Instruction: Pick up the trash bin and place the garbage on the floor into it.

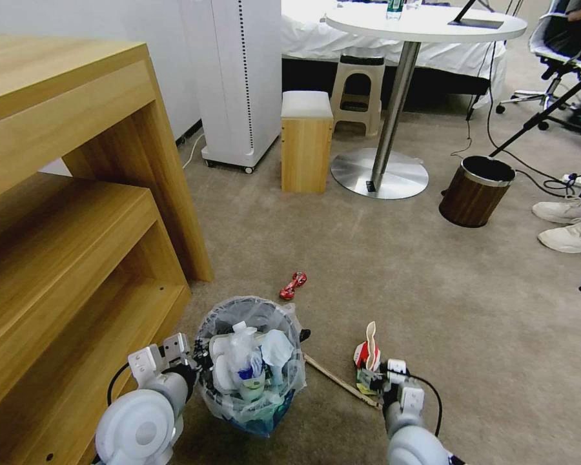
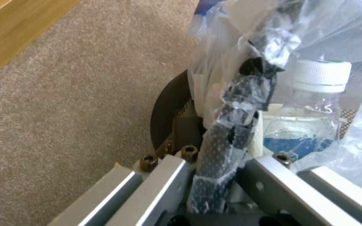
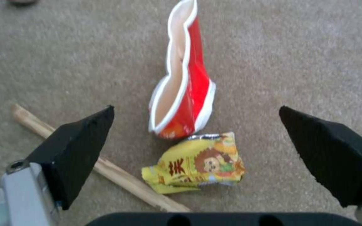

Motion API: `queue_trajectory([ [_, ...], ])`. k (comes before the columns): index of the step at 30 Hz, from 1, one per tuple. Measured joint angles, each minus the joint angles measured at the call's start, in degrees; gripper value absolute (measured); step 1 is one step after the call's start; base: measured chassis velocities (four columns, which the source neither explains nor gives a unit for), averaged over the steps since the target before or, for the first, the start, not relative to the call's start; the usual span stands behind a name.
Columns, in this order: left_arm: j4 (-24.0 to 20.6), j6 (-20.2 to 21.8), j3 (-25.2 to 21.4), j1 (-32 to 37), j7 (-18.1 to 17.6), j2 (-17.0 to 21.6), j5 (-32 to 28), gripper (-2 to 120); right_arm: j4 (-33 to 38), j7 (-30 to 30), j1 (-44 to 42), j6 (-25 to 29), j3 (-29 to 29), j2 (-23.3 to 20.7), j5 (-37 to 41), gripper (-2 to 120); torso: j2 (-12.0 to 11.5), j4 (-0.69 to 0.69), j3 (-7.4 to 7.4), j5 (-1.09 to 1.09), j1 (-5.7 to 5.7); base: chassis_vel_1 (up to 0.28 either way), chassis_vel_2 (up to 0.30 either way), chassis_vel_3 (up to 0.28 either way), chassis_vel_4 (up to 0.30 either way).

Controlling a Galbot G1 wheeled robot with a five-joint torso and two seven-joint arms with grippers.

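the left gripper is clamped on the bag-lined rim of the trash bin (already stuffed with litter), lifted beside the wooden shelf. the right gripper hangs spread over a yellow wrapper, between its fingers, with the crushed red paper cup just beyond and a wooden stick passing under its left finger. farther off, a red wrapper lies on the floor.

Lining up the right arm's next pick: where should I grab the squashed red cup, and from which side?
Come straight down. The red cup lies flattened on the floor, rim up toward the open right gripper, so close the jaws across its thin middle, clear of the yellow wrapper at its base.
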Motion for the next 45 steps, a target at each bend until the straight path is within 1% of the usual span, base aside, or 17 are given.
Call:
queue_trajectory([
  [6, -0.39, -0.02, -0.06, 0.11, -0.02, -0.01, -0.02, 0, -1.93, -0.04, 1.73, -0.11, -2.08, 0.43, -0.28, 100, 0.0, 0.0, 0.0, 0.0, 0.0, 0.0, 0.0, 0.0, 0.0],
  [9, -0.41, -0.11, -0.26, 0.08, -0.05, 0.09, -0.08, 0, -2.94, 0.5, 3.34, -0.18, -4.09, 1.73, -0.27, 100, 0.0, 0.01, 0.0, 0.0, 0.0, 0.0, 0.0, 0.0, 0.0],
  [12, -0.41, -0.12, -0.26, 0.13, -0.06, 0.01, -0.08, 0, -3.78, 0.59, 4.19, -0.1, -4.93, 2.17, -0.66, 100, 0.0, 0.01, 0.0, 0.0, 0.0, 0.0, 0.0, 0.0, 0.0],
  [22, -0.08, -0.13, 0.08, -0.07, -0.06, -0.66, 0.03, 0, -4.92, 0.35, 5.39, 0.06, -5.04, 2.33, -0.91, 100, 0.0, 0.0, 0.0, 0.0, 0.0, 0.0, 0.0, 0.0, 0.0],
  [28, -0.34, -0.13, 0.07, 0.31, -0.05, -0.64, 0.14, 0, -7.2, -0.28, 6.97, 0.43, -5.14, 2.84, -1.09, 100, 0.0, 0.01, 0.0, 0.0, 0.0, 0.0, 0.0, 0.0, 0.0],
  [38, -1.07, -0.13, 0.22, 0.86, 0.09, -0.73, 0.25, 0, -12.06, -0.91, 11.65, 1.16, -8.03, 4.48, -1.11, 100, 0.0, 0.01, 0.0, 0.0, 0.0, 0.0, 0.0, 0.0, 0.0],
  [45, -1.05, -0.13, 0.53, 0.61, 0.16, -0.35, 0.08, 0, -13.89, -1.07, 12.38, 1.34, -8.43, 5.78, -1.23, 100, 0.0, 0.0, 0.0, 0.0, 0.0, 0.0, 0.0, 0.0, 0.0],
])
